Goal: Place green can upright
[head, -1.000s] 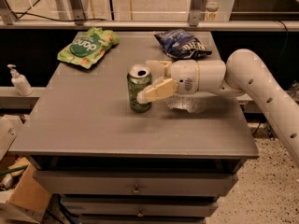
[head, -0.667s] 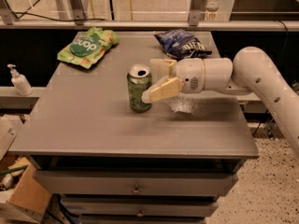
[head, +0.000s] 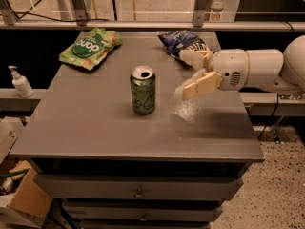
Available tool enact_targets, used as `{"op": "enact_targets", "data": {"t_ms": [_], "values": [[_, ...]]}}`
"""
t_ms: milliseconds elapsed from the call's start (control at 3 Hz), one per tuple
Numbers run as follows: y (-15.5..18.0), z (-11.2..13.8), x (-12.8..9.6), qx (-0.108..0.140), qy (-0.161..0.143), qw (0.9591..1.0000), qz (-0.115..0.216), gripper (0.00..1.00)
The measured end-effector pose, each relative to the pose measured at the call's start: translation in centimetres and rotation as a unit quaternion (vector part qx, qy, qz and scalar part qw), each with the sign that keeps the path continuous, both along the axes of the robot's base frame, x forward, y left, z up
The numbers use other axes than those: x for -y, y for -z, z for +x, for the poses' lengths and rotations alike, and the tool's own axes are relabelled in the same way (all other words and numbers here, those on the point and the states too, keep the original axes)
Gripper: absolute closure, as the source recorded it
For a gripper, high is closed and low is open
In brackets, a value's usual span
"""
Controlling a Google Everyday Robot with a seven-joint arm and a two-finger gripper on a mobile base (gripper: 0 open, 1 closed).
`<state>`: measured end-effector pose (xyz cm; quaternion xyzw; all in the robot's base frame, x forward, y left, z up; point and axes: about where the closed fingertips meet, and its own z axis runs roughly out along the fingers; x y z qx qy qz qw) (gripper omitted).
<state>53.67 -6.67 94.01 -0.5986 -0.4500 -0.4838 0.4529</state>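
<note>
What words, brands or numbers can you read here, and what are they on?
Green snack bag: big white letters, roughly "dop", seen upside down; uncertain.
Blue snack bag: pale print, too blurred to read.
Green can: pale markings, unreadable.
Pump bottle: no readable label.
Gripper, right of the can with jaws open: no text.

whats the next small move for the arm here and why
Probably draw the gripper back to the right, away from the green can. The can stands upright by itself on the table, and the gripper is open beside it, not touching.
</note>
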Motion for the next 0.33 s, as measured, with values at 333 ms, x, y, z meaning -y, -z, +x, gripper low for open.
{"op": "enact_targets", "data": {"t_ms": [333], "values": [[0.0,0.0,0.0,0.0,0.0,1.0,0.0,0.0]]}}
